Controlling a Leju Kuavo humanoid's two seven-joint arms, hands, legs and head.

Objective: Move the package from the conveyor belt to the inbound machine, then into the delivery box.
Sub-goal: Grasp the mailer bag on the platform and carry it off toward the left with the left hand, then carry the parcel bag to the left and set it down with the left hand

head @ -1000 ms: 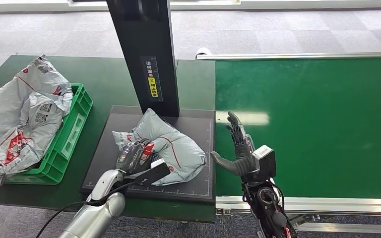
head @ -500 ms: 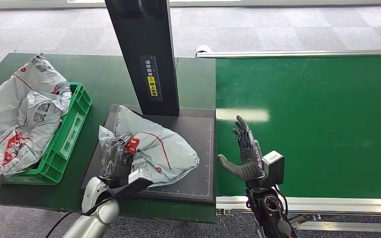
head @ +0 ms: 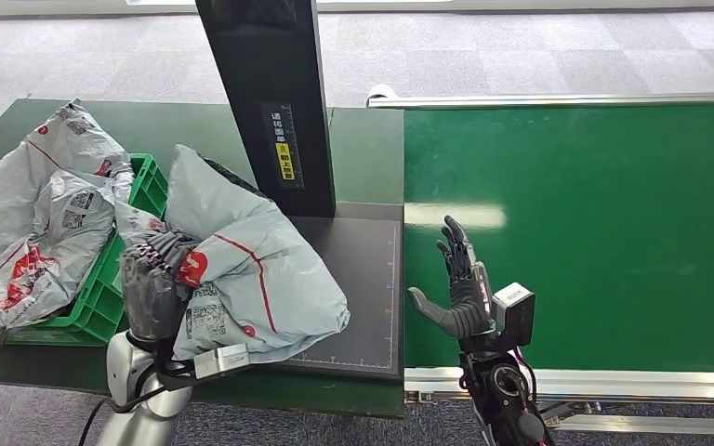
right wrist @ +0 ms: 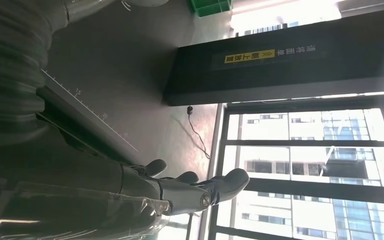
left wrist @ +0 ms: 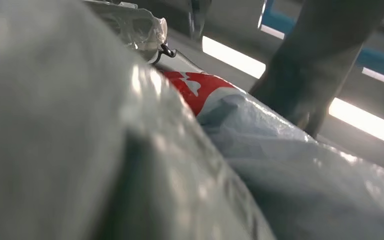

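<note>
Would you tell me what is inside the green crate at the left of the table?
The green crate holds a heap of grey mailer bags that spills over its far side. The bags cover its floor and whatever lies beneath them.

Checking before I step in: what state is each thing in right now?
package: held by the left hand, lifted off the machine's platform
left hand: grips the package
right hand: open, over the conveyor belt's edge
green crate: holds other packages
conveyor belt: bare
</note>
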